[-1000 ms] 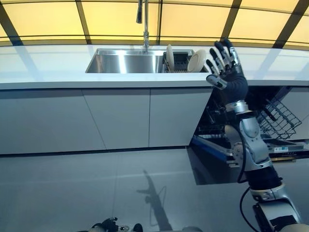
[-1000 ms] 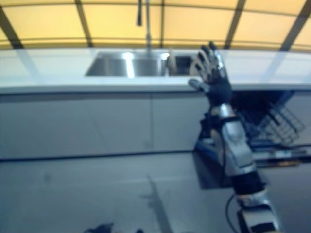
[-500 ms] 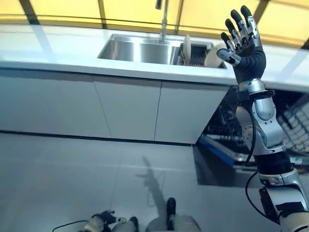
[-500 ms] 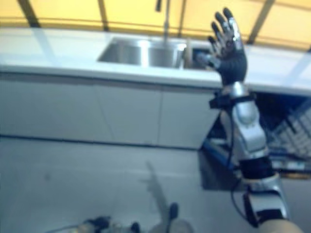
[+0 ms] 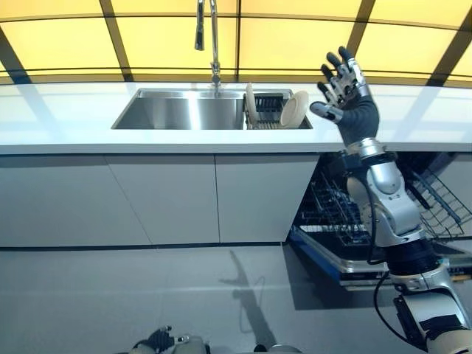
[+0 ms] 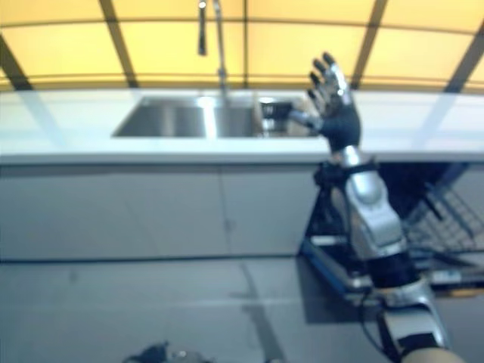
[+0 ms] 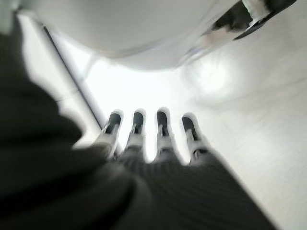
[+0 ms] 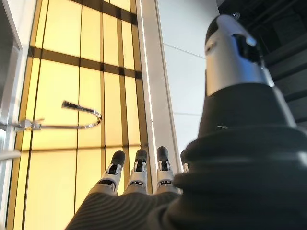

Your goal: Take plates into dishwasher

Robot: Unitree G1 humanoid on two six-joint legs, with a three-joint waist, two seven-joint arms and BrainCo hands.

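**Mia:** In the left eye view, the right hand (image 5: 352, 110) is up high with its fingers spread wide, holding nothing. Two round cream plates (image 5: 293, 110) stand on edge in the dark wire rack (image 5: 267, 118), just past its fingertips, inside the shiny steel sink (image 5: 177, 110).

**Ben:** So it should go forward, come down slowly, and pinch one plate by its rim. I think a fast grab could knock the plates over.

**Mia:** Below the hand, the black open dishwasher (image 5: 346, 221) waits with its racks pulled out.

**Ben:** In the right eye view, the hand covers part of the right plate, so I can't see all of it.

**Mia:** The left wrist view shows the left hand (image 7: 158, 143) with straight fingers, holding nothing, by something white and blurry.

**Ben:** The right wrist view shows the curved silver tap (image 8: 72, 115) and yellow window panels (image 8: 57, 72) past the fingers, but only the edge of a plate.
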